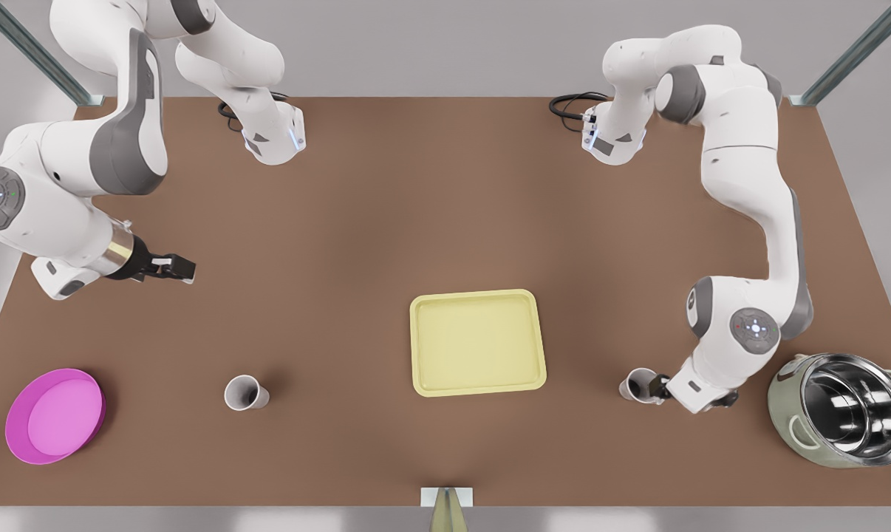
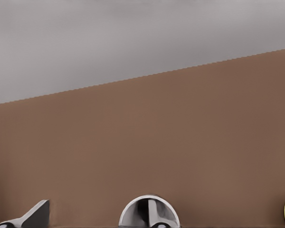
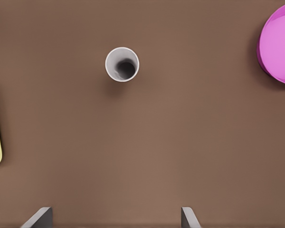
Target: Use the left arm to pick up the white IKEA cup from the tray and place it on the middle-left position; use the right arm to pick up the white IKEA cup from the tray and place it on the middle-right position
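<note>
Hovering over open worktop [image 1: 416, 185], the right gripper [image 1: 183, 267] sits well off the tray [image 1: 478, 295], toward the front view's left and farther back. My right wrist view shows its fingers [image 3: 38, 217] spread wide with nothing between them. Below that camera one white cup [image 1: 244, 391] stands upright on the brown surface, mouth up, between the tray and a round pink bowl [image 1: 97, 414], well apart from both.

On the tray's other side, toward the front view's right, the left gripper [image 1: 661, 386] is low at the second white cup [image 1: 637, 384], which is off the tray on the worktop. From the left wrist view I see its fingers apart: one [image 2: 35, 213] stands clear outside the cup's wall and a grey one shows inside the rim.

Both cups read as plain white. The pale yellow tray holds nothing. Beyond the second cup from the tray stands a green cooker with a steel pot [image 1: 785, 406].
</note>
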Controlling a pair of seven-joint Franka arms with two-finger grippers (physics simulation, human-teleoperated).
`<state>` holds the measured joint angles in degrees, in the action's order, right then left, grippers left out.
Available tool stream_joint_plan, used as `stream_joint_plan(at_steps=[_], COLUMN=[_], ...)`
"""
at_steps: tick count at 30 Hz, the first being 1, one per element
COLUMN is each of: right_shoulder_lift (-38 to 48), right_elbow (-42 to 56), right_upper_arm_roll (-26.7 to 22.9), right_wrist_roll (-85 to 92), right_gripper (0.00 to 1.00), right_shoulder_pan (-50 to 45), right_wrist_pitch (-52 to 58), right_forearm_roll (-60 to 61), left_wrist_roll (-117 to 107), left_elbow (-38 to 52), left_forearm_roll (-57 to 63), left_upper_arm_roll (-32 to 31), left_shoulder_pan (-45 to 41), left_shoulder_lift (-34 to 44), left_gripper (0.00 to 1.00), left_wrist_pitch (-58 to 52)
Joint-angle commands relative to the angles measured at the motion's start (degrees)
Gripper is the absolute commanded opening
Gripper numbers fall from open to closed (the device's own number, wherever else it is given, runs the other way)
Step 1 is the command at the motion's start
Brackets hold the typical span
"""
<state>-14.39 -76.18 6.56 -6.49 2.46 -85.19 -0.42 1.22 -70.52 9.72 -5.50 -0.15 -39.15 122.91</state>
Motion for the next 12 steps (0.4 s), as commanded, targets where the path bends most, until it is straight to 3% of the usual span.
stream_joint_plan(at_steps=[1, 2, 4, 5, 6, 7, 12], right_shoulder_lift=[0.1, 0.1, 0.0, 0.0, 0.0, 0.0, 0.0], right_elbow=[0.0, 0.1, 0.0, 0.1, 0.1, 0.1, 0.1], right_upper_arm_roll=[0.0, 0.0, 0.0, 0.0, -0.1, -0.1, -0.1], right_wrist_roll=[0.0, 0.1, 0.3, 0.5, 0.5, 0.5, 0.5], right_gripper=[1.0, 1.0, 1.0, 1.0, 1.0, 1.0, 1.0], right_shoulder_pan=[0.0, 0.0, 0.0, 0.0, 0.0, 0.0, 0.0], right_wrist_pitch=[0.4, 0.4, 0.4, 0.4, 0.4, 0.4, 0.4], right_forearm_roll=[-0.1, -0.1, -0.1, -0.1, -0.1, 0.0, 0.0], left_wrist_roll=[2.7, 2.7, 1.3, 1.5, 0.7, 0.6, 0.2], left_elbow=[1.1, 1.0, -1.1, -11.1, -14.6, -10.4, -9.8], left_forearm_roll=[-6.4, -9.7, -9.3, -9.0, -8.8, -7.5, -7.8], left_upper_arm_roll=[-0.6, -0.5, 0.3, 1.7, 1.8, 1.7, 2.0], left_shoulder_pan=[1.0, 3.0, 3.5, 3.6, 3.5, 3.1, 4.7], left_shoulder_lift=[5.6, 11.3, 21.0, 29.6, 31.2, 27.9, 26.0], left_gripper=[1.0, 1.0, 1.0, 1.0, 1.0, 1.0, 1.0], left_wrist_pitch=[-18.9, -29.5, -38.8, -34.7, -30.6, -30.5, -30.5])
